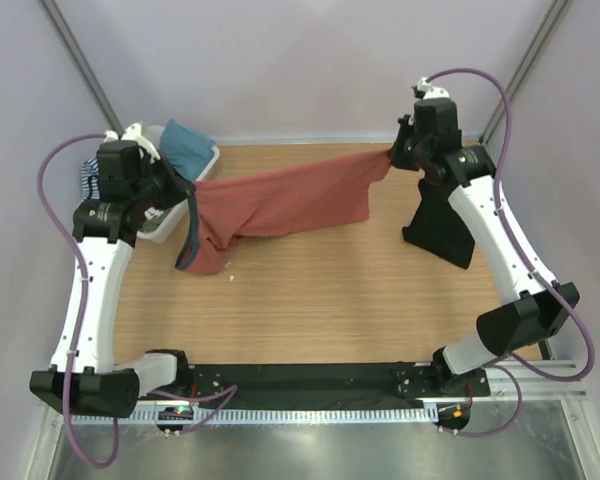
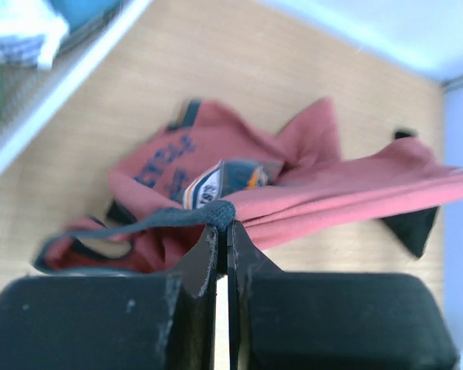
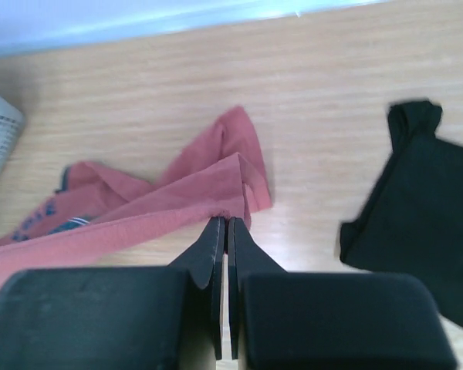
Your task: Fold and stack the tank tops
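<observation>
Top external view: rust-red tank top [image 1: 280, 205] strung up at both ends

It hangs just right of the white basket [image 1: 212, 158]. Left gripper [image 2: 224, 230] is pinched shut on its navy strap [image 2: 177, 220], right gripper [image 3: 222, 223] on a thin hem edge. Black tank top [image 3: 424, 216] lies farther right. Pulling harder could slip the slim hem bite, dropping the cloth.

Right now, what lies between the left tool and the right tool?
The rust-red tank top stretches between them: the left tool is shut on its dark strap edging, the right tool on its opposite edge. The top view shows the whole span.
</observation>
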{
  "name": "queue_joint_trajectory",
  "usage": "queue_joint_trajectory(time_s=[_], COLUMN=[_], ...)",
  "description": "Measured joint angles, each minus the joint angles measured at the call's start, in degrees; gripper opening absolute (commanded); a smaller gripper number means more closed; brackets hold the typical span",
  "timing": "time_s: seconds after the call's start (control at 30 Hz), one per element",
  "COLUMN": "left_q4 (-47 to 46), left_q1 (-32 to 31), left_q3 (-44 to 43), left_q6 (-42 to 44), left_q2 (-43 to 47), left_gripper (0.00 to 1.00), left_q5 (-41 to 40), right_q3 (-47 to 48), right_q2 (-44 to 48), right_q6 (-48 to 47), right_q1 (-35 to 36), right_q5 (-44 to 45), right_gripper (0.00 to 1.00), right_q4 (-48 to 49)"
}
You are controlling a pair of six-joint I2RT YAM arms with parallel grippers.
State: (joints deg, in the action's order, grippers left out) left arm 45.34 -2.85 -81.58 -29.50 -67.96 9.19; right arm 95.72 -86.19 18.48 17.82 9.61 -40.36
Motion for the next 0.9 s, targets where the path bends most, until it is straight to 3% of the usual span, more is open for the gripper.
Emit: queue_joint_trajectory(time_s=[0.27,0.4,0.57,0.67,0.8,0.9], left_q4=[-7.1,-8.9,-10.8,-13.2,-19.1,-25.3], left_q1=[0.0,0.3,0.3,0.3,0.3,0.3], left_q3=[-10.4,-12.9,-15.3,-16.9,-18.9,-15.4], left_q6=[-1.7,-1.3,-0.7,-0.6,-1.7,-4.9], left_q2=[1.7,6.7,18.4,25.9,30.4,29.0], left_gripper=[0.00,0.00,0.00,0.00,0.00,0.00], left_q5=[0.3,3.6,6.8,8.1,10.4,12.8], right_q3=[20.3,18.9,8.7,8.2,13.9,13.7], right_q2=[-4.4,4.2,26.1,35.9,39.2,37.9], right_q6=[-2.7,-4.4,-4.8,-4.7,-4.9,-5.1], right_q1=[-2.3,-2.3,-2.5,-2.4,-2.4,-2.4], right_q5=[-8.1,-11.6,-17.1,-19.8,-21.6,-19.5], right_gripper=[0.01,0.01,0.01,0.01,0.01,0.01], right_q4=[-6.7,-6.2,0.4,4.1,7.4,8.5])
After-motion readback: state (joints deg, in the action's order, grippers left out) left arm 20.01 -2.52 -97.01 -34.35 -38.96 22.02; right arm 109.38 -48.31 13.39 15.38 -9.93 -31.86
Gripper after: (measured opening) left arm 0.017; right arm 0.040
